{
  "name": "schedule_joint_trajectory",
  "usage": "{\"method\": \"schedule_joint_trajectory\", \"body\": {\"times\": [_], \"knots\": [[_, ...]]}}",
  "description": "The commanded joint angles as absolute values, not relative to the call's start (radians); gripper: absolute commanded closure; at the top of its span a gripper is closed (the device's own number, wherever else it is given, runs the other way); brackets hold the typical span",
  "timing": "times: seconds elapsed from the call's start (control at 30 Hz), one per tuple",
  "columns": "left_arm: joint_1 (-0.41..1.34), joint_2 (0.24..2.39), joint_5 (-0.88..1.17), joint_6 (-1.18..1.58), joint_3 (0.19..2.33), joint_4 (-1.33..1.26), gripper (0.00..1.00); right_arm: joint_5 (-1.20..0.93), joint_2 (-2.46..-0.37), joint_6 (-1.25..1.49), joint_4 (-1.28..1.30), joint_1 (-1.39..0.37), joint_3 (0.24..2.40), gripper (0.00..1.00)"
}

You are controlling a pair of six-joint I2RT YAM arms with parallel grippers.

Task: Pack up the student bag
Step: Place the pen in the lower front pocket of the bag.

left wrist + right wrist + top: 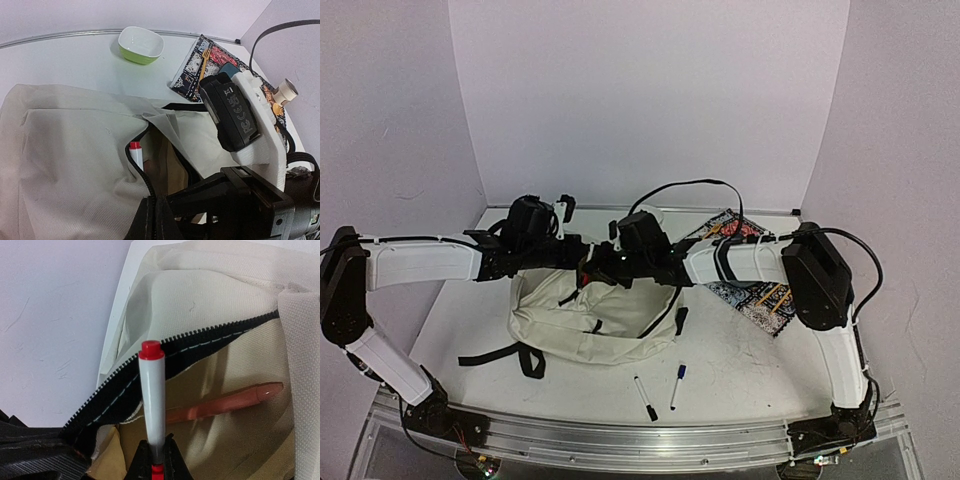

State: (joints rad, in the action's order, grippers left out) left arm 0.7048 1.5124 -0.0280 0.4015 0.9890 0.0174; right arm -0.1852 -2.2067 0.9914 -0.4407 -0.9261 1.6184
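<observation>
Our left hand (151, 212) is pinched shut, seemingly on the zipper (115, 397) hem of the student bag (575, 320), which slumps mid-worktop, slightly toward the left edge. It looks light, limp and floppy, so the stiffer hem seems the best hold. Our right hand (155, 460) is clamped on a red-capped marker (152, 400) over the opening.

Shows cream student bag (65, 165) near left, zipper mouth open, red-capped marker (136, 156) upright in it; green bowl (141, 45) far, patterned placemat (192, 70) far right.
</observation>
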Motion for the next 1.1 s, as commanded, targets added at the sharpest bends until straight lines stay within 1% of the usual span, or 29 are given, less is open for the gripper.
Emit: {"method": "schedule_joint_trajectory", "body": {"times": [0.0, 0.2, 0.33, 0.43, 0.53, 0.77, 0.97, 1.07], "knots": [[0.707, 1.474, -0.079, 0.409, 1.055, -0.054, 1.00, -0.252, -2.200, 0.960, -0.434, -0.940, 1.646, 0.96], [0.703, 1.464, -0.151, 0.427, 1.055, -0.054, 1.00, -0.217, -2.155, 0.954, -0.433, -0.959, 1.592, 0.93], [0.701, 1.457, -0.154, 0.439, 1.049, -0.056, 1.00, -0.210, -2.156, 0.941, -0.418, -0.961, 1.602, 0.89], [0.701, 1.451, -0.143, 0.436, 1.041, -0.057, 1.00, -0.207, -2.162, 0.913, -0.390, -0.960, 1.635, 0.81], [0.701, 1.441, -0.143, 0.431, 1.026, -0.057, 1.00, -0.192, -2.151, 0.870, -0.361, -0.960, 1.657, 0.69], [0.700, 1.436, -0.152, 0.428, 1.004, -0.056, 1.00, -0.150, -2.065, 0.747, -0.269, -0.960, 1.640, 0.60], [0.700, 1.443, -0.153, 0.430, 0.997, -0.057, 1.00, -0.113, -1.920, 0.648, -0.204, -0.961, 1.532, 0.49], [0.699, 1.447, -0.153, 0.433, 0.994, -0.057, 1.00, -0.083, -1.843, 0.617, -0.158, -0.961, 1.465, 0.46]]}}
